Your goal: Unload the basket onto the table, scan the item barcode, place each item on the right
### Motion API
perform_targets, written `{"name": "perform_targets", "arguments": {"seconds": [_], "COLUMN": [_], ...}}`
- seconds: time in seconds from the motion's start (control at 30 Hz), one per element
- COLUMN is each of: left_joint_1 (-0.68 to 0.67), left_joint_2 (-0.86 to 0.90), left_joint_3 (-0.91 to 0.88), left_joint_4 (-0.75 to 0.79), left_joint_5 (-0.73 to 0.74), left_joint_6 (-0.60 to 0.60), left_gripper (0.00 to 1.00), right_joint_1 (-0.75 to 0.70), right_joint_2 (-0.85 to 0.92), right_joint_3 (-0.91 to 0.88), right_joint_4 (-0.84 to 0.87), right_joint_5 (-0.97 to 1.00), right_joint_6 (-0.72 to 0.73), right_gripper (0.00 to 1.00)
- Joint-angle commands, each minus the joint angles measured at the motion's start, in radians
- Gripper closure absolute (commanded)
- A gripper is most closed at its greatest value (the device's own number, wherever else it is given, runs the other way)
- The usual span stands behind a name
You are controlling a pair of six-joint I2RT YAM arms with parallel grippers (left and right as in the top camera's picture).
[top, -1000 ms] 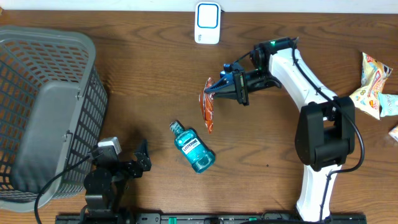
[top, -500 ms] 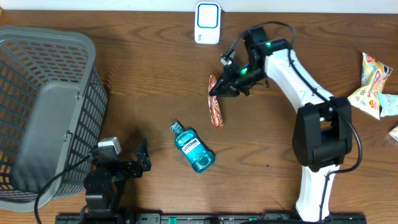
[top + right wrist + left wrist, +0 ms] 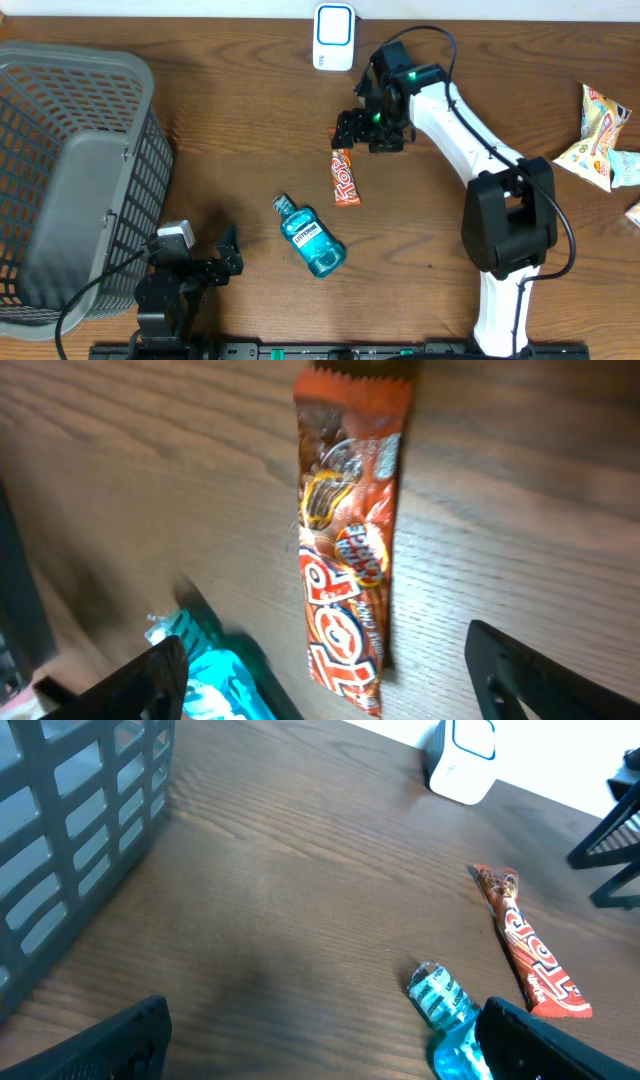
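Note:
An orange-red candy bar (image 3: 345, 178) lies flat on the wooden table, label up, in the middle of the overhead view; nothing holds it. My right gripper (image 3: 368, 131) hangs just above its upper end, jaws open. In the right wrist view the candy bar (image 3: 345, 560) lies between and beyond the spread fingers of the right gripper (image 3: 330, 675). A white scanner (image 3: 333, 37) stands at the table's back edge. My left gripper (image 3: 226, 256) rests open near the front left, and in its own view the left gripper (image 3: 325, 1045) holds nothing.
A blue mouthwash bottle (image 3: 312, 238) lies below and left of the candy bar. A grey basket (image 3: 100, 80) fills the left side. Snack bags (image 3: 600, 140) lie at the far right edge.
The right gripper lowered the candy bar to the table, then opened. The bar now lies flat on the table, freed. The left arm has not moved.

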Motion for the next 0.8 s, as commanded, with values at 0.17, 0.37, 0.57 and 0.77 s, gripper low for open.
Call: {"name": "perform_targets", "arguments": {"seconds": [0.17, 0.37, 0.57, 0.77], "left_joint_1": [-0.002, -0.002, -0.002, -0.002], "left_joint_2": [0.001, 0.001, 0.001, 0.001], "left_joint_3": [-0.014, -0.014, -0.014, -0.014], "left_joint_4": [-0.016, -0.016, -0.016, -0.016], "left_joint_5": [0.012, 0.012, 0.012, 0.012], "left_joint_6": [0.013, 0.013, 0.013, 0.013], "left_gripper": [0.02, 0.02, 0.02, 0.02], "right_joint_1": [0.12, 0.275, 0.322, 0.325], "right_joint_2": [-0.017, 0.016, 0.026, 0.086], "right_joint_3": [0.101, 0.054, 0.054, 0.053], "right_joint_4": [-0.093, -0.04, -0.024, -0.029], "right_joint_5": [0.342, 0.669, 0.712, 0.726], "right_joint_6": [0.014, 0.115, 0.203, 0.208], "right_gripper": [0.27, 0.37, 0.47, 0.54]}}
